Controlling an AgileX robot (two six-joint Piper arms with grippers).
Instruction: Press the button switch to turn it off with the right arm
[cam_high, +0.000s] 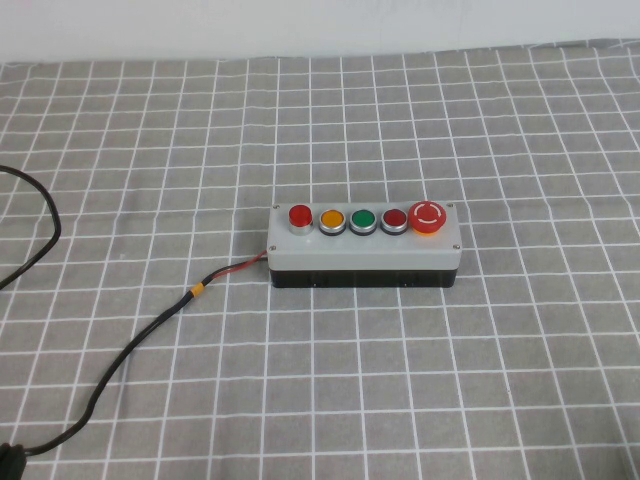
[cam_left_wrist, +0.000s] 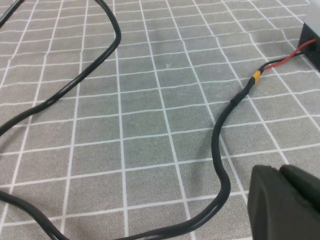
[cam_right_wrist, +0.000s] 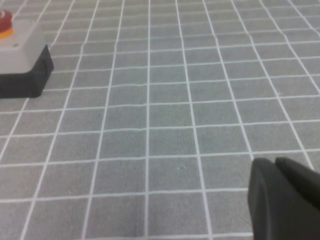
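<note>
The grey five-button box (cam_high: 365, 250) sits mid-table in the high view. The button switch (cam_high: 300, 216) is the bright-red button with a raised silver collar at the box's left end. Just a gripper tip shows in the high view's bottom left corner. My right gripper (cam_right_wrist: 274, 163) shows only in the right wrist view: dark fingers pressed together, empty, low over the cloth and well away from the box corner (cam_right_wrist: 22, 62). My left gripper (cam_left_wrist: 280, 171) shows in the left wrist view, shut and empty, near the box's black cable (cam_left_wrist: 220, 150).
Along the box stand orange (cam_high: 332, 219), green (cam_high: 362, 219) and darker red (cam_high: 394, 219) buttons and a large red mushroom stop button (cam_high: 427, 216). The cable (cam_high: 130, 345) runs from the box's left end to the front left. Grey checked cloth covers the table.
</note>
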